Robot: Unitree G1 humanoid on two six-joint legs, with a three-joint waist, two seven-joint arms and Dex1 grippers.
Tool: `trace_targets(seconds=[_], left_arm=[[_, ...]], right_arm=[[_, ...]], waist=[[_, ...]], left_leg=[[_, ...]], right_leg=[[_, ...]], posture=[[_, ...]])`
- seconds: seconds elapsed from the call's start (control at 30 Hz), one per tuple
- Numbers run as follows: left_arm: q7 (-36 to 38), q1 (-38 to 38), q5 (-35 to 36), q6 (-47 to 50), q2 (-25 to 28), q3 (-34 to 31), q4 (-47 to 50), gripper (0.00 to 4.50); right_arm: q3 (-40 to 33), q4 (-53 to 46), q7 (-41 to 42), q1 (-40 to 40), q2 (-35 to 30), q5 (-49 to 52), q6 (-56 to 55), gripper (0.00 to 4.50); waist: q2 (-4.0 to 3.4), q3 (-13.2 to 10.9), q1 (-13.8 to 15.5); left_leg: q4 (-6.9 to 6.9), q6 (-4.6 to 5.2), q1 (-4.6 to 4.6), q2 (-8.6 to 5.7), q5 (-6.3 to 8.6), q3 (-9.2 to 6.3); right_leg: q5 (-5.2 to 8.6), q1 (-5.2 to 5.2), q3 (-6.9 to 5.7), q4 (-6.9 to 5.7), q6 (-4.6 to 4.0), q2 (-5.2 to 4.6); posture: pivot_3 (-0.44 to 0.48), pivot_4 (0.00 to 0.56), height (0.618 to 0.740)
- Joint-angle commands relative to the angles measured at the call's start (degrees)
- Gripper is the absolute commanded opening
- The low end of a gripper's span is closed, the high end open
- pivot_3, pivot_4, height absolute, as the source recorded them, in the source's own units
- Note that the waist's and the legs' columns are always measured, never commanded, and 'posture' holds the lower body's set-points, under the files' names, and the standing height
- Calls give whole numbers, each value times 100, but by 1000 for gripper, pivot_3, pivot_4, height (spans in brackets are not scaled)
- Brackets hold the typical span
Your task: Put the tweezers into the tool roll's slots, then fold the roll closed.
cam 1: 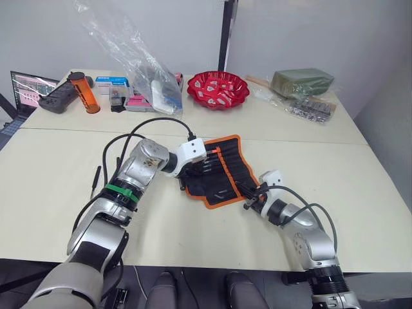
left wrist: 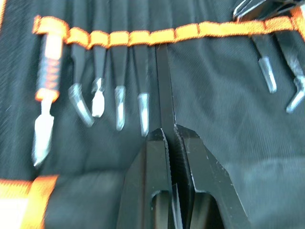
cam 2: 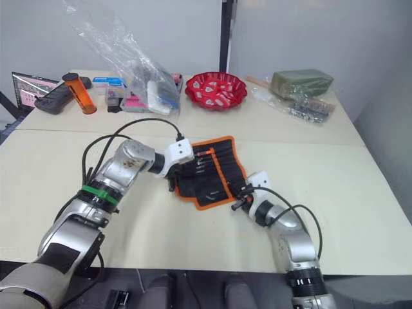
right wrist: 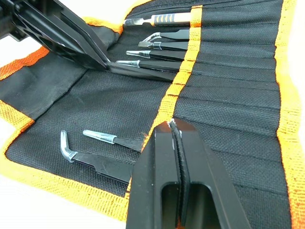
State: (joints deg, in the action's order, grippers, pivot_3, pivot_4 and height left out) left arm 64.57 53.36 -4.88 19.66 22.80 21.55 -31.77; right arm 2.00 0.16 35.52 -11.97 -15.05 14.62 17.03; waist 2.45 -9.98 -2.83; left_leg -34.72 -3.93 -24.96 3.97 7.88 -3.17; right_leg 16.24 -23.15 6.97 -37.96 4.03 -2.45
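Observation:
The tool roll (cam 1: 222, 168) lies open on the cream table, black with orange binding. Several tweezers (left wrist: 119, 95) stand in its slots (right wrist: 228, 71) under an orange band, silver tips showing. Two more tweezers (right wrist: 102, 138) sit lower on the roll. My left gripper (left wrist: 170, 136) is at the roll's left side, shut on one black tweezer (left wrist: 164, 86) whose far end passes under the band. At the roll's near right corner, my right gripper (right wrist: 171, 125) has its fingers together at the roll's orange edge.
Along the far side of the table are a red bowl (cam 1: 217, 89), a clear plastic bag (cam 1: 138, 64), an orange cylinder (cam 1: 85, 93), a black controller (cam 1: 59, 98) and a green packet (cam 1: 301, 82). A laptop (cam 1: 29, 87) sits at the far left.

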Motion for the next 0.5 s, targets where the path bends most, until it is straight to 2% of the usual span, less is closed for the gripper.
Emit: trace_targets(seconds=[0.03,0.2,0.4,0.5], left_arm=[[-64,282,-80,-424,-189,9,-403,45],[-392,581,-156,-1529,-604,-110,-1681,45],[-451,757,-265,-2350,-847,-151,-2515,45],[-752,909,-449,-2482,-948,-119,-2832,45]], right_arm=[[181,179,6,54,-4,-71,168,0],[149,213,-19,49,7,-46,207,0],[193,135,-69,74,57,-42,259,0],[149,137,-120,88,139,42,311,0]], waist=[[0,0,0],[0,0,6],[0,1,10],[1,2,20]], left_leg=[[-1,0,1,0,0,0],[-8,0,4,-1,0,0],[-7,0,7,-2,0,-1],[-9,0,13,-2,0,-1]], right_leg=[[0,0,1,-1,0,0],[-1,6,2,-2,2,0],[-1,8,2,-3,3,1],[-1,15,2,-3,4,1]], posture=[[0,150,729],[0,150,729],[0,150,729],[0,150,729]])
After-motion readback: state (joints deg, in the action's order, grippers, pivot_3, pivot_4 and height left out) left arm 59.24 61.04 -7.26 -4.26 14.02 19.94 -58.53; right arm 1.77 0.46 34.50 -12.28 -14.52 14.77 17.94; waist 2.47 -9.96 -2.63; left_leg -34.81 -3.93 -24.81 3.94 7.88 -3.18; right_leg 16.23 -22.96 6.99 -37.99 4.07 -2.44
